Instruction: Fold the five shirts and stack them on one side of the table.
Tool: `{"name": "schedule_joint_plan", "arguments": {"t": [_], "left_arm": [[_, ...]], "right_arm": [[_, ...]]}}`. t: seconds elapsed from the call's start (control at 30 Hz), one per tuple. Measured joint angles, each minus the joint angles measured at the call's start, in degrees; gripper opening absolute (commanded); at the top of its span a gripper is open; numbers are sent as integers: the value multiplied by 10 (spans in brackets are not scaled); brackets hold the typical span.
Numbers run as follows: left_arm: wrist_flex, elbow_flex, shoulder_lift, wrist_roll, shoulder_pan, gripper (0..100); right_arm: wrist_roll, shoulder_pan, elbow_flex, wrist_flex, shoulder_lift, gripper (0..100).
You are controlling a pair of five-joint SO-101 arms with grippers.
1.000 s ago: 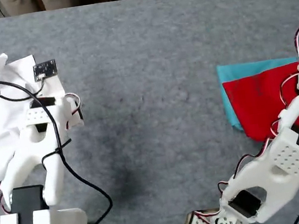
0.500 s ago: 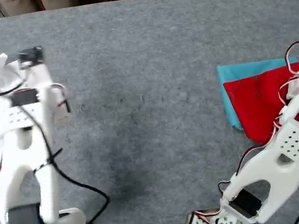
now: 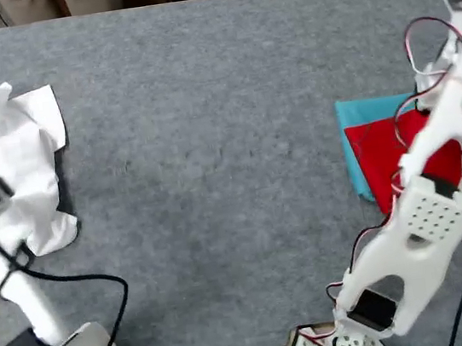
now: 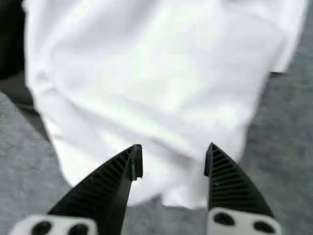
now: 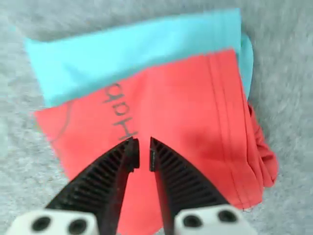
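A crumpled white shirt lies at the desk's left edge, with the left claw open above it. At the desk's right edge, a red shirt lies on a teal shirt. The right claw is above them, nearly closed and empty.

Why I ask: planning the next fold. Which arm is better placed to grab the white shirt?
Left. The left gripper hangs open directly over the white shirt; the right gripper is far off, above the red shirt.
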Motion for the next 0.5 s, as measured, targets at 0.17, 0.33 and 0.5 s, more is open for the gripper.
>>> {"name": "schedule_joint_plan", "arguments": {"t": [0.17,0.33,0.5], "left_arm": [[-56,-4,87,-7,-43,232],[-128,-4,172,3,-45,186],[-171,-11,205,20,-47,15]], "right_arm": [[0,-47,0,0,-52,249],[0,-85,0,1,-83,288],[0,-105,0,2,-94,288]]}}
